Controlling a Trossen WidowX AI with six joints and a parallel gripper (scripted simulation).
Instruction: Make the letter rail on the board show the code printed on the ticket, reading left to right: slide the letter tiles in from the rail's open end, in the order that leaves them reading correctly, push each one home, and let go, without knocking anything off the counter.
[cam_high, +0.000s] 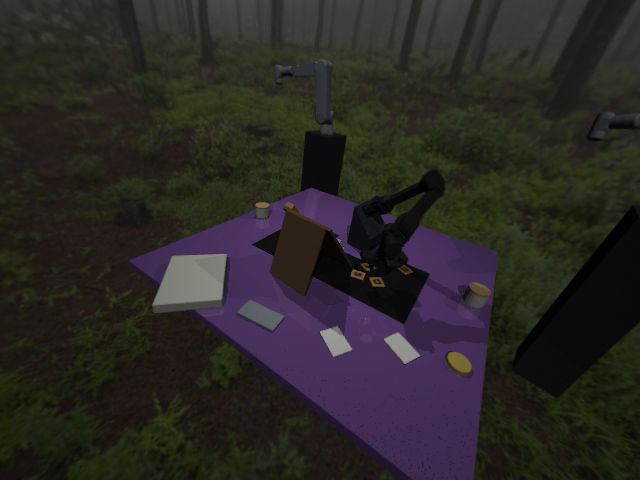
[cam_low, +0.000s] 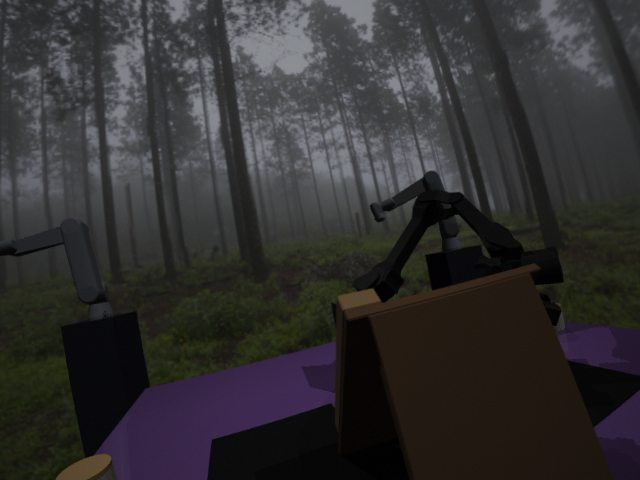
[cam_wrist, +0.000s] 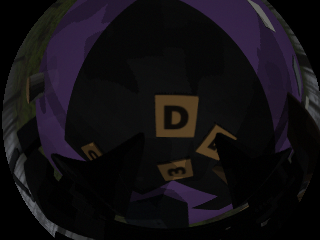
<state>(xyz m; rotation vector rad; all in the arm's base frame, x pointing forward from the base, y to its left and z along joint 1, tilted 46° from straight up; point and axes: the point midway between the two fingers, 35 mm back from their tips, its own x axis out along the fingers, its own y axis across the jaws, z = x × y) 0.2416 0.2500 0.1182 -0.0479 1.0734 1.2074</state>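
Several tan letter tiles lie loose on the black mat (cam_high: 398, 304) (cam_wrist: 167, 47). In the wrist view a tile with D (cam_wrist: 175, 116) lies just ahead of my fingers, a tile with 3 (cam_wrist: 176, 170) lies between them, and two more tiles (cam_wrist: 215, 143) (cam_wrist: 91, 152) are partly hidden. In the top view the tiles (cam_high: 357, 274) (cam_high: 376, 281) (cam_high: 404, 269) lie beside the arm. My gripper (cam_high: 378, 262) (cam_wrist: 182, 138) is open, low over the tiles, holding nothing. The brown board (cam_high: 299, 248) (cam_low: 480, 372) stands to the left; its rail faces away and is hidden.
Two pale cards (cam_high: 336, 341) (cam_high: 401, 347), a grey slab (cam_high: 260, 315), a pale flat box (cam_high: 191, 281), a yellow disc (cam_high: 459, 362) and two small jars (cam_high: 262, 209) (cam_high: 476, 295) lie on the purple counter (cam_high: 361, 403). Black camera posts stand behind and at the right.
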